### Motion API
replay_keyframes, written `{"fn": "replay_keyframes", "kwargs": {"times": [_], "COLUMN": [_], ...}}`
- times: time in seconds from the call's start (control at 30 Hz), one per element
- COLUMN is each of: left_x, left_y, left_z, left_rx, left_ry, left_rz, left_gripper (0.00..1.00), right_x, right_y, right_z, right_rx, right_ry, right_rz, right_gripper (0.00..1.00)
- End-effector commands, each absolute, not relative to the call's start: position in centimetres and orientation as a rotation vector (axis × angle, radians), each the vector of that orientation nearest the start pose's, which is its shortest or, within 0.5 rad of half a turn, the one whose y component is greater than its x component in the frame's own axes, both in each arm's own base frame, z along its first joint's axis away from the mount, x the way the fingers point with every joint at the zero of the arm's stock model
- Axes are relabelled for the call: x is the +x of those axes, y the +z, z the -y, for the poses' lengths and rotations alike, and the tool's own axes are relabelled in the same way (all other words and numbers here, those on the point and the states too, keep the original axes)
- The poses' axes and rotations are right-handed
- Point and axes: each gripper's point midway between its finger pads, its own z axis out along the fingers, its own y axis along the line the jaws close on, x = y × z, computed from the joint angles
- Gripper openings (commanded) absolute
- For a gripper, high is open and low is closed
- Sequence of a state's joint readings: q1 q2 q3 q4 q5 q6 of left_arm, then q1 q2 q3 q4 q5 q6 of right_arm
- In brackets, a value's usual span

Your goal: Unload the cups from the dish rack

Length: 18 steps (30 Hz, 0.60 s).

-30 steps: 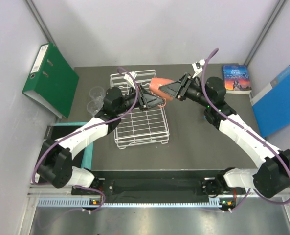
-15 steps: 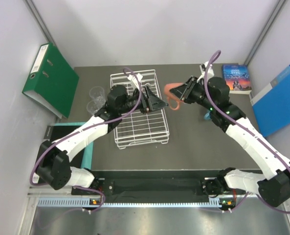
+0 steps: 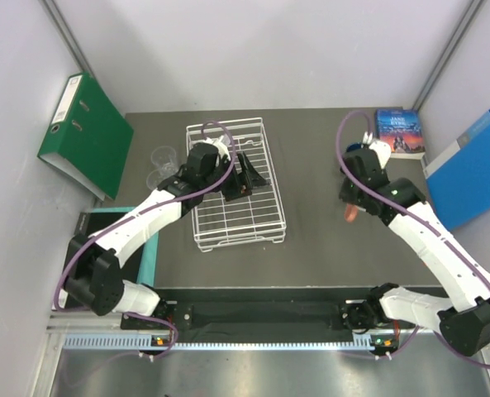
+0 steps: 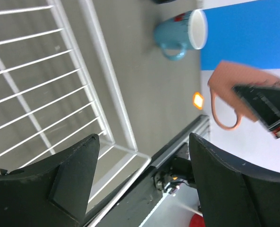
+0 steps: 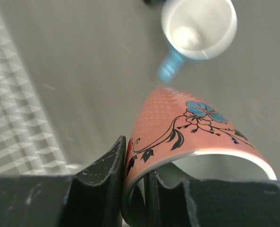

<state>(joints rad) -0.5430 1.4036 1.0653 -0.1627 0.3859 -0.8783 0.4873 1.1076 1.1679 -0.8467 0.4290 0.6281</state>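
— How is the right arm posed?
— Stretched forward, wrist bent down, well right of the dish rack [image 3: 228, 212]. Its end effector [image 5: 136, 171] is clamped on the rim of the orange mug [image 5: 187, 135], one finger inside. The mug is tilted over the table [image 3: 311, 244], near the light-blue mug [image 5: 199, 27].
— And the left arm?
— It reaches diagonally over the rack, with its end effector [image 4: 143, 143] spread wide and empty.

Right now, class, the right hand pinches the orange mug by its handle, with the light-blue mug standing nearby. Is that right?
No: the right hand pinches the orange mug by its rim, one finger inside, one outside; the right wrist view shows it. The light-blue mug does stand nearby.
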Motion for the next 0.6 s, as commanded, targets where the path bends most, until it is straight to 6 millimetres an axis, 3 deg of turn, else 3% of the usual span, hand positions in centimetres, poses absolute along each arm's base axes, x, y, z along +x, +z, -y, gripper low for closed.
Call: {"fn": "replay_keyframes", "kwargs": {"times": [0.0,0.23,0.57], "left_x": [30.6,30.3,30.4], "left_y": [21.1,19.9,19.6], "left_z": [28.6,28.2,27.1], "left_rx": [-0.130,-0.167,-0.219], "left_ry": [-1.112,-1.078,-1.005], "left_rz": [-2.332,-2.387,-2.386], "left_gripper": [0.79,0.77,0.77], "right_x": [26.3,26.1,27.9], "right_y": [20.1,15.7,12.7], "right_z": [-6.1,-5.8,-3.7], "right_rx": [0.451,0.585,0.840], "right_ry": [-0.102,-0.061,0.031], "right_rz": [-2.288,-2.346,-2.302], "right_gripper": [0.00,0.00,0.00]}}
